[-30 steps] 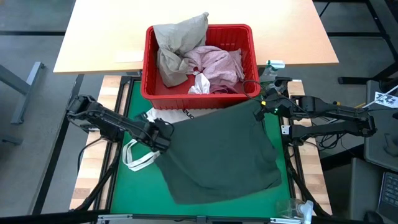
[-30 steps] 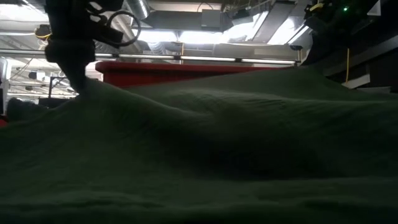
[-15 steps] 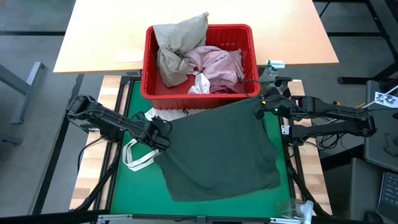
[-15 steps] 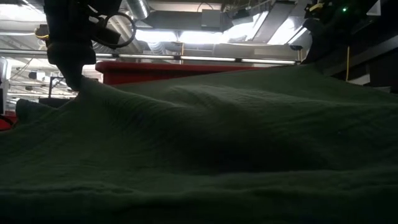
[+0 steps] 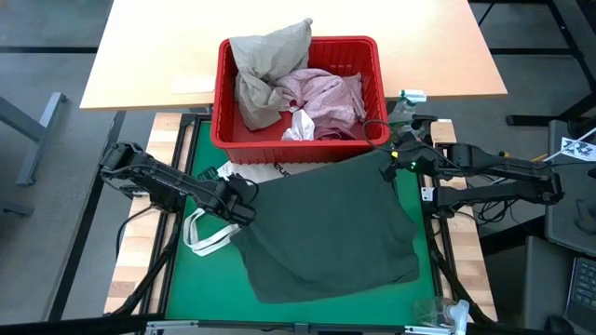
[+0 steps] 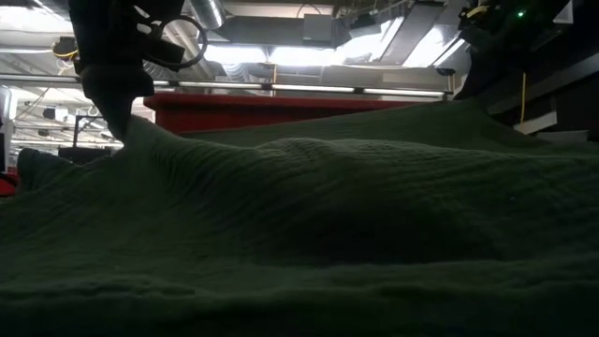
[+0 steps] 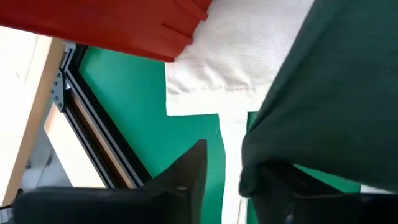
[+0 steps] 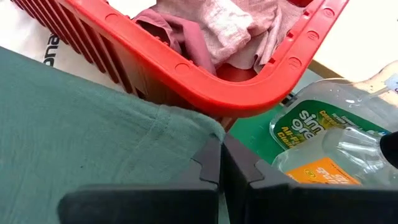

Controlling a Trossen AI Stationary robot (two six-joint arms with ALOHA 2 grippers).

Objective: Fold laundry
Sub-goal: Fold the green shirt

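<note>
Dark grey-green garment stretched between my 2 grippers

Dark grey-green cloth, the dark grey-green garment (image 5: 326, 228), lies spread over the green mat (image 5: 191, 270) in front of the red basket (image 5: 368, 51). My left gripper (image 5: 244, 200) is at the garment's left corner, beside the basket's near left side. In the left wrist view its fingers (image 7: 186, 180) stand apart, and a fold of the garment hangs over 1 of them; the other is bare, so this gripper is released rather than clamped. My right gripper (image 8: 222, 163) is at the garment's far right corner, just beside the basket's near right corner, with both fingers pressed together on the cloth edge, grasping it.

Under the garment's left edge lies a white tote bag (image 5: 209, 233), its loop handles showing on the mat.

Inside the basket sit more laundry pieces: a beige-khaki garment (image 5: 265, 65) heaped at the left and rising above the rim, a mottled pink garment (image 5: 326, 93) to its right, a small white piece (image 5: 300, 126) near the front wall, and a maroon edge (image 8: 186, 34) showing beneath the pink one.

Two clear plastic bottles, one with a green label and one with an orange label, are beside the basket, close to my right gripper
</note>
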